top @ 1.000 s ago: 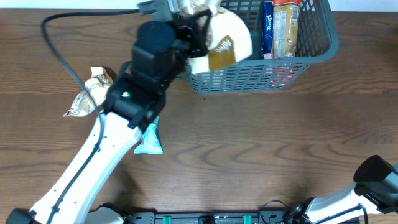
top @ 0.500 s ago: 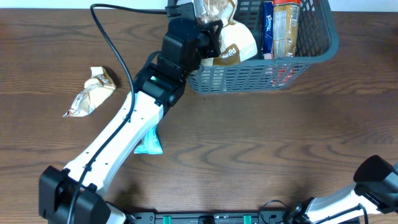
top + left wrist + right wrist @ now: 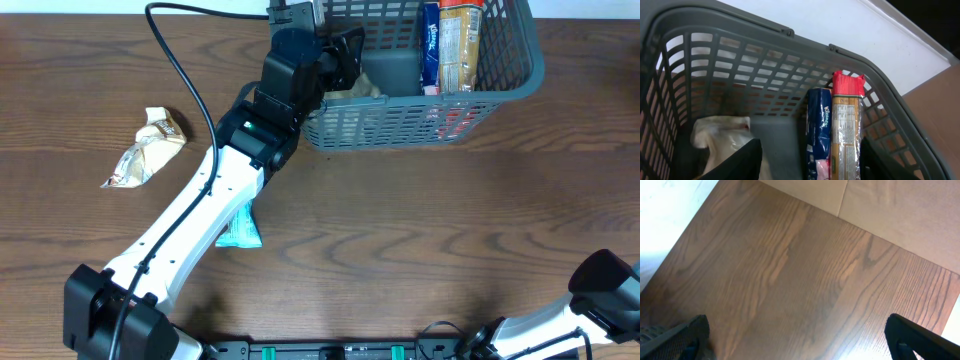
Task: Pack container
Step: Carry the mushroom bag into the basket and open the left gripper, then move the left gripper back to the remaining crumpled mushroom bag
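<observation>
The container (image 3: 470, 95) is a dark grey lattice basket at the table's far edge. Its slotted wall (image 3: 765, 75) fills the left wrist view. A blue tissue pack (image 3: 430, 45) (image 3: 819, 132) and a tan packet with a red top (image 3: 461, 40) (image 3: 845, 130) stand along its middle. My left gripper (image 3: 345, 55) (image 3: 807, 167) hangs open over the basket's left end. A cream snack packet (image 3: 720, 137) (image 3: 357, 90) lies loose on the floor there, against the left finger (image 3: 740, 162). My right gripper (image 3: 800, 345) is open over bare wood, high at the table's right corner.
A crumpled cream and brown packet (image 3: 145, 148) lies on the table at the left. A teal packet (image 3: 242, 228) sits partly under my left arm. A black cable (image 3: 185, 70) loops above the arm. The right arm's base (image 3: 605, 285) is at the bottom right.
My left gripper has opened over the basket. The cream packet it carried has dropped out of the fingers onto the basket floor. The right arm has not moved.
</observation>
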`<action>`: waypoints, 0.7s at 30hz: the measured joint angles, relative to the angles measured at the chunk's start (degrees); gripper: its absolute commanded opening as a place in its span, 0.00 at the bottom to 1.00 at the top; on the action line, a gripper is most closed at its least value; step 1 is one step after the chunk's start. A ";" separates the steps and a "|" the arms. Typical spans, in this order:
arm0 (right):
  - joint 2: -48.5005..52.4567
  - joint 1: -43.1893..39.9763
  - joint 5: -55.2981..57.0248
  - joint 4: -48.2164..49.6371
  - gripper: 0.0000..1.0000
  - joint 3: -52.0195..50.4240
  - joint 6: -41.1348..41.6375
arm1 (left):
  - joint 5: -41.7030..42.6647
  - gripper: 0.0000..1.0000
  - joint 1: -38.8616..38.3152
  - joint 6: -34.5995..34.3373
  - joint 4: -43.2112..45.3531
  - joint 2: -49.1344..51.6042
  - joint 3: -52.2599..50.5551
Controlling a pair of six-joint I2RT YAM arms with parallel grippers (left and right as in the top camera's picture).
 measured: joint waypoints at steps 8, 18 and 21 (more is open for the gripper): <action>0.00 0.00 0.00 -0.15 0.99 0.00 0.00 | -0.92 0.66 0.00 0.24 0.00 0.00 0.02; 0.00 -0.33 0.02 0.46 0.99 0.00 0.00 | -11.61 0.97 1.68 6.21 -8.11 -7.85 0.04; 0.00 -1.27 0.02 0.50 0.99 0.00 0.00 | -18.88 0.99 3.39 6.78 -17.09 -14.60 0.59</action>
